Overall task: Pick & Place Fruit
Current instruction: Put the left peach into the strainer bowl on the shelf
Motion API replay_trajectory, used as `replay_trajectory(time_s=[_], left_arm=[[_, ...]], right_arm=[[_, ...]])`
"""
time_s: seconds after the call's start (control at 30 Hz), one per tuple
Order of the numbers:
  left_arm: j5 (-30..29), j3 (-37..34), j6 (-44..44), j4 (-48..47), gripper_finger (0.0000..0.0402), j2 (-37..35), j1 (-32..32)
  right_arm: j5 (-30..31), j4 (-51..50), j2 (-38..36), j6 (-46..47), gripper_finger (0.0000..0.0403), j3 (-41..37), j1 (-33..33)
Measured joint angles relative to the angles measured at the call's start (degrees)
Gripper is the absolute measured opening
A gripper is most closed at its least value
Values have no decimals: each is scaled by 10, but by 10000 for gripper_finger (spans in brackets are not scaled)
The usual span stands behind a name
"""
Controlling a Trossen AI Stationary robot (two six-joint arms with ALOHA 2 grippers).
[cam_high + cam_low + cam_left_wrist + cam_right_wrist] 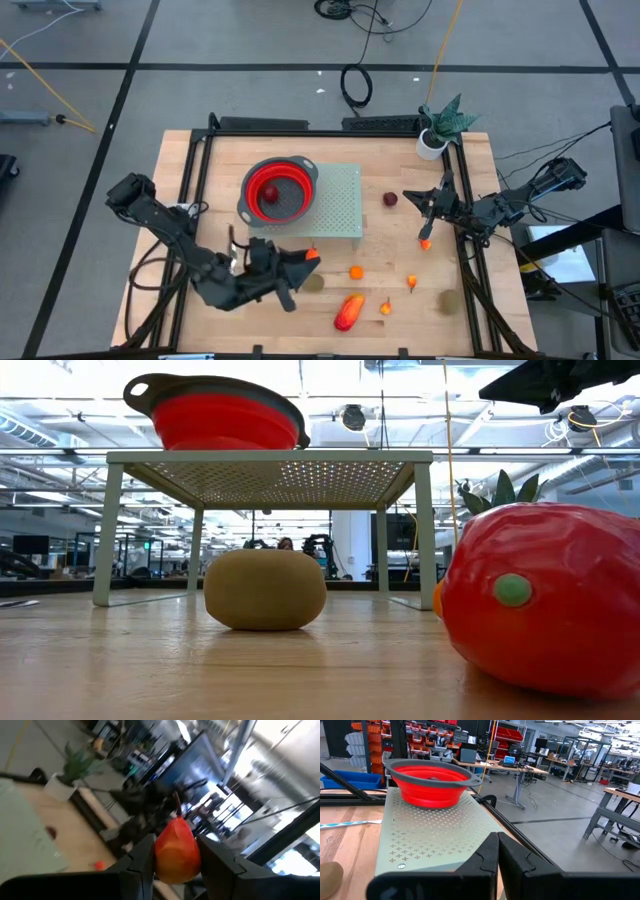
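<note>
My left gripper (300, 262) is at the near side of the table, just in front of the stand, shut on a small orange-red pear-shaped fruit (175, 851). My right gripper (497, 862) hangs shut and holds nothing, right of the stand (335, 205), near a dark-red round fruit (390, 199). The red bowl (278, 190) sits on the stand with a dark-red fruit (270, 196) inside. On the table lie tiny orange pieces (356, 271), the elongated red-orange piece (348, 312) and brown-green ovals (448, 300). My left gripper pinches the orange-red fruit between its two fingers (142, 857), which sit on opposite sides of its round belly (162, 855). The stem end (176, 802) sticks out beyond the fingertips. The fruit is lifted clear of the table.
A potted plant (440, 125) stands at the far right corner. One more orange piece (425, 243) lies below the right gripper. In the low view a brown oval (265, 590) and the big red-orange piece (545, 600) lie close to the camera.
</note>
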Motion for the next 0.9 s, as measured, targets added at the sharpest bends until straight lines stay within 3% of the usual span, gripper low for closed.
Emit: replay_trajectory(time_s=[0.13, 0.3, 0.67, 0.9], left_arm=[[-21, 0, -42, -71, 124, 0, 6], [-60, 0, -30, -120, 124, 0, 27], [-73, 0, 179, -128, 124, -23, 118], [-60, 0, 271, -207, 124, -85, 183]], right_arm=[[0, 0, 0, -15, 0, 0, 0], [0, 0, 0, -45, 0, 0, 0], [1, 0, 0, -56, 0, 0, 0], [1, 0, 0, -56, 0, 0, 0]])
